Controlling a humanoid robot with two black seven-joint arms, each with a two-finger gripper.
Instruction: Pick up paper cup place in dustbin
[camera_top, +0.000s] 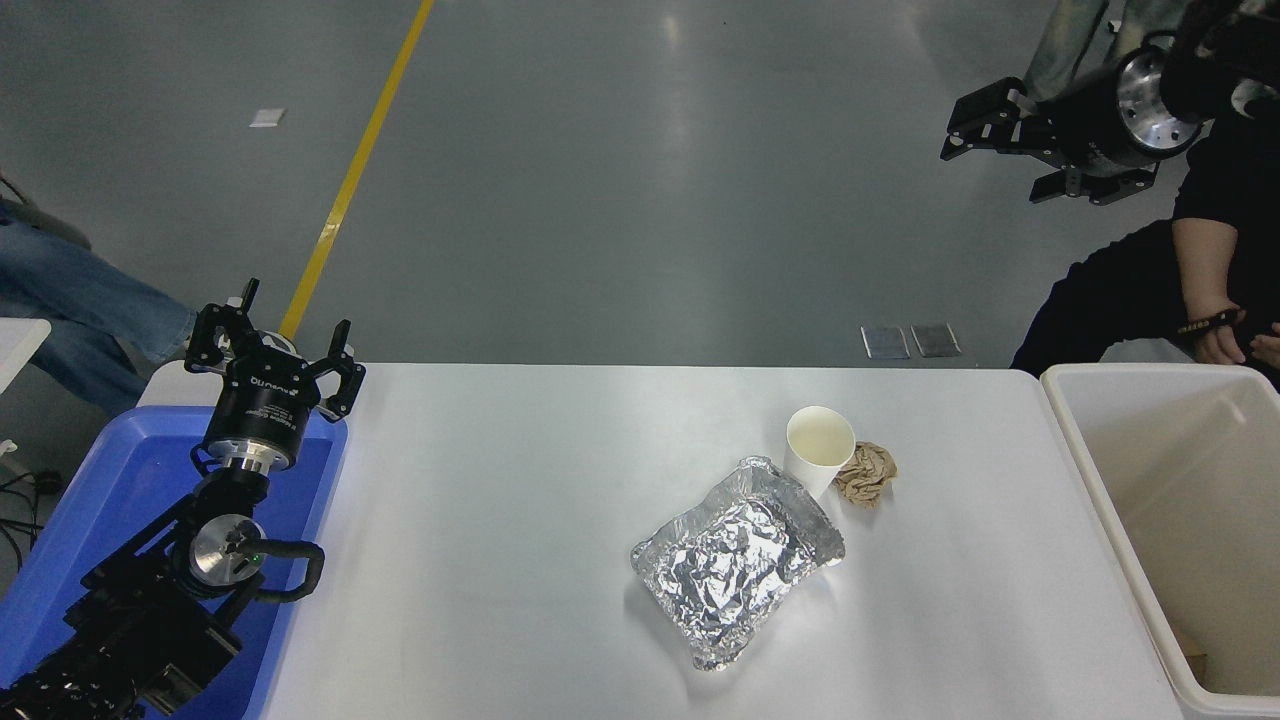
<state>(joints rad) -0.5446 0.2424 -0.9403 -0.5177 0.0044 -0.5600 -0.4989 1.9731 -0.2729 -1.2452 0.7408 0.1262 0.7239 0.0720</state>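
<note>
A: Where's the paper cup (820, 447) from where you stand?

B: Upright on the white desk (520, 560), mouth open to the ceiling. Take the cup as your marker: the crumpled foil tray (735, 558) sits just in front of it and to the left, its far corner touching the cup's base. The brown paper ball (866, 474) is tucked against the cup's right side.

A: And the dustbin (1105, 500)?

B: Well to the right of the cup, at the desk's right end.

A: The arms?

B: The right end effector (985, 125) hangs high beyond the cup and to its right, over the floor, fingers spread wide, holding nothing. The left end effector (272, 362) is parked far left of the cup, above the blue bin (110, 480), fingers also splayed and empty.

A: Anyone nearby?

B: 1 person in black (1120, 300) beyond the dustbin
</note>
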